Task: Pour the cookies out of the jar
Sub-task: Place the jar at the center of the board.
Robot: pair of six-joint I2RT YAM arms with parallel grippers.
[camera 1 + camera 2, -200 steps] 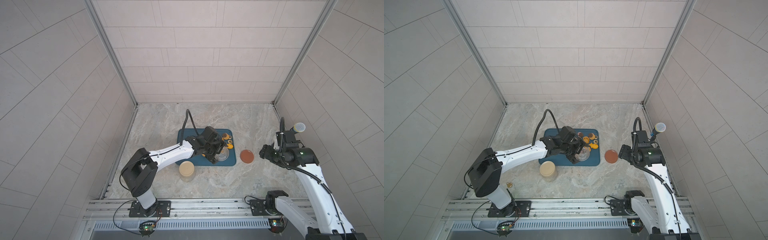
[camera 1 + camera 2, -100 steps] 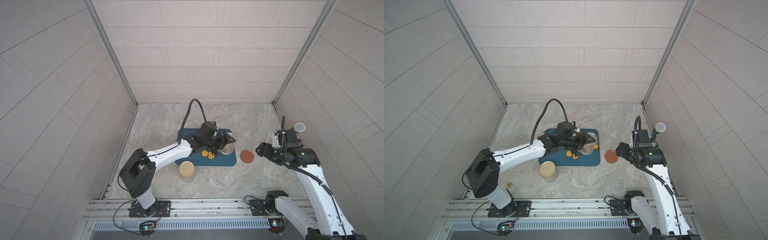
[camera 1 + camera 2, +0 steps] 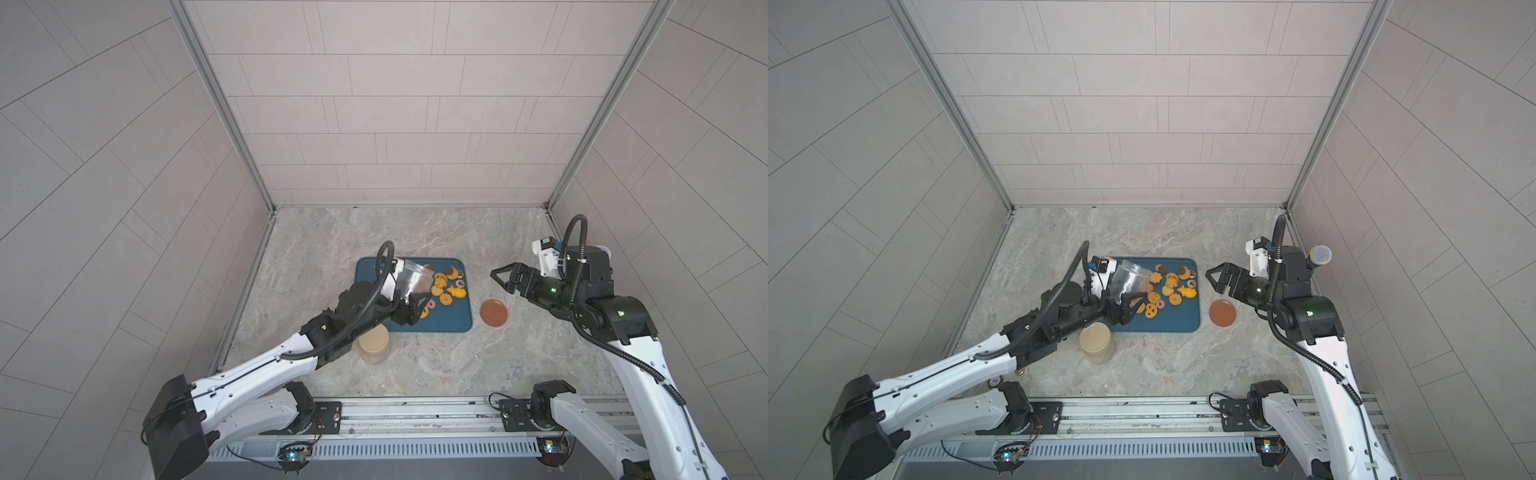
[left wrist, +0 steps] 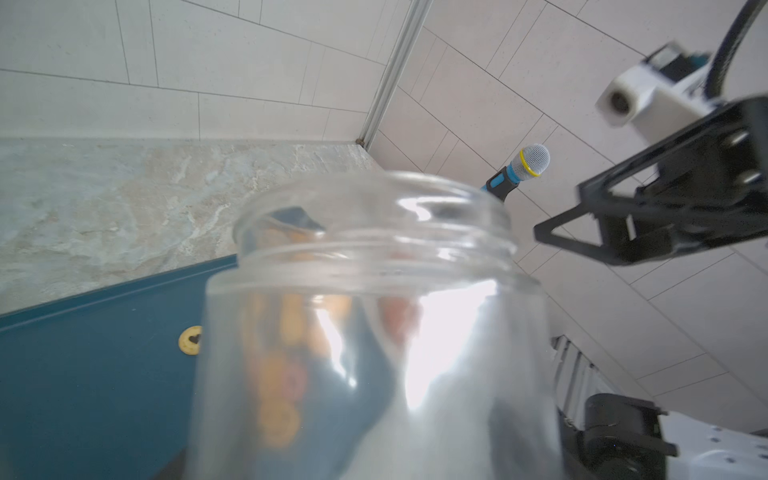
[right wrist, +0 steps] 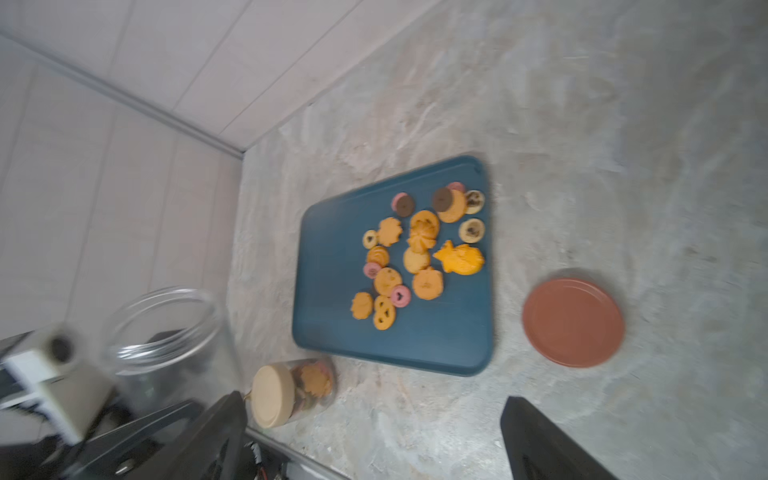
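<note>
Left claw (image 3: 409,297) is clamped around a clear jar (image 3: 415,276), holding it tilted over the left part of a blue tray (image 3: 453,322) in the middle of the desk (image 3: 415,232), with the open mouth turned toward the desk's right edge. The cookies (image 3: 446,289) lie scattered on the tray's right half, just past the jar's mouth. Right claw (image 3: 501,282), spread wide and empty, hangs nearer the desk's right edge, close to a brown lid (image 3: 494,313) lying just beside the tray, while a second jar (image 3: 374,343), capped in tan, stands at the tray's near left corner.
</note>
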